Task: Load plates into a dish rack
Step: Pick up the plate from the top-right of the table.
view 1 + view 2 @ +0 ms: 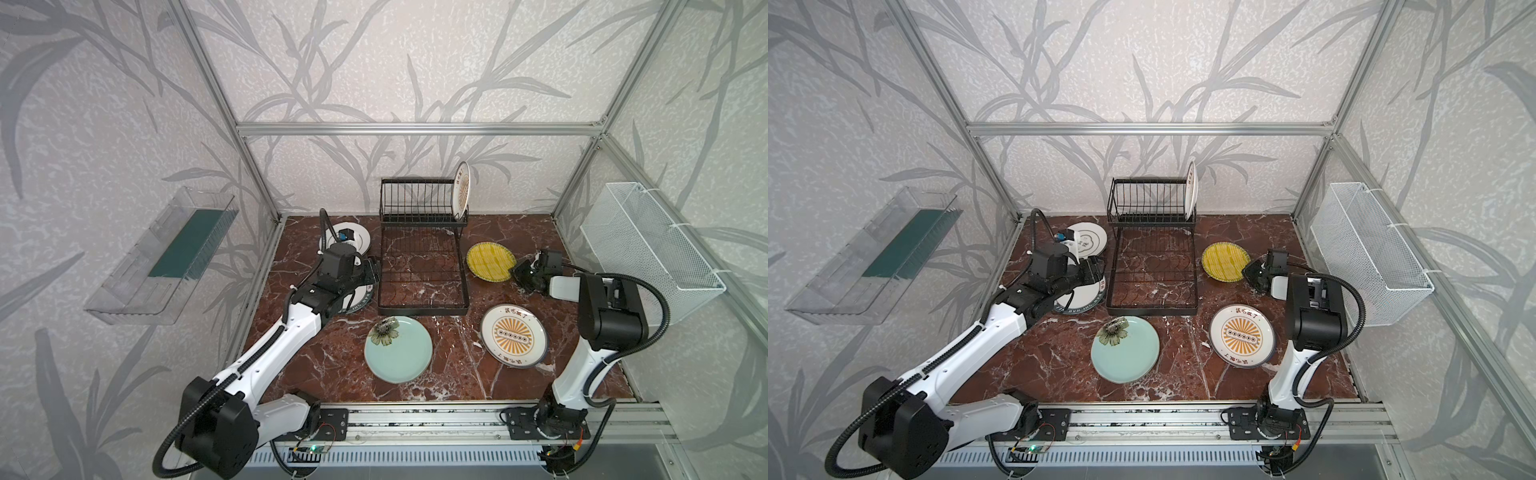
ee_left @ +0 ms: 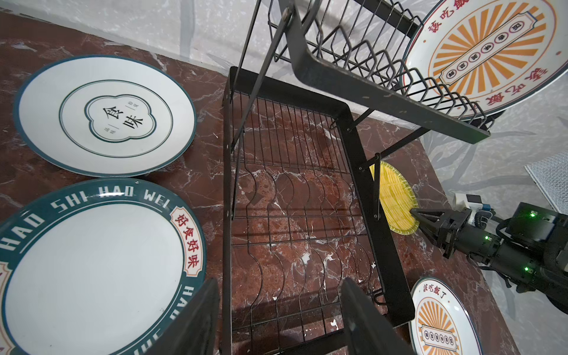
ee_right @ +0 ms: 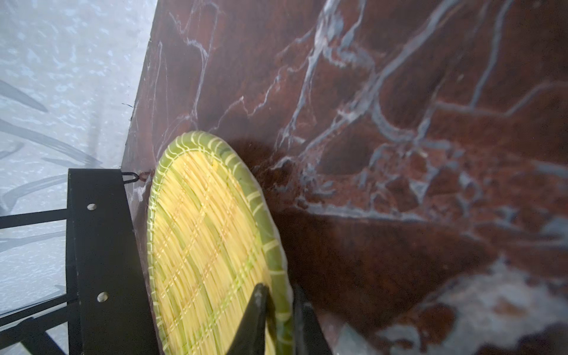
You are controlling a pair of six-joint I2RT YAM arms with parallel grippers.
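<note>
right gripper (image 3: 278,319): jaws pinched across the rim of the yellow striped plate (image 3: 209,246), one finger over it, one under
left gripper (image 2: 276,319): jaws apart, empty, hovering at the dish rack's left edge above the lettered-rim plate (image 2: 92,270)
dish rack (image 1: 422,266): one sunburst plate (image 1: 461,189) standing in its rightmost slot, other slots free
yellow striped plate, place: on the table just right of the dish rack
step: grasp made, lift not yet done, by my reading
next move: raise the plate, tip it on edge, steer it into a slot beside the standing plate
right arm pose: low, reaching toward the dish rack, wrist rolled sideways
</note>
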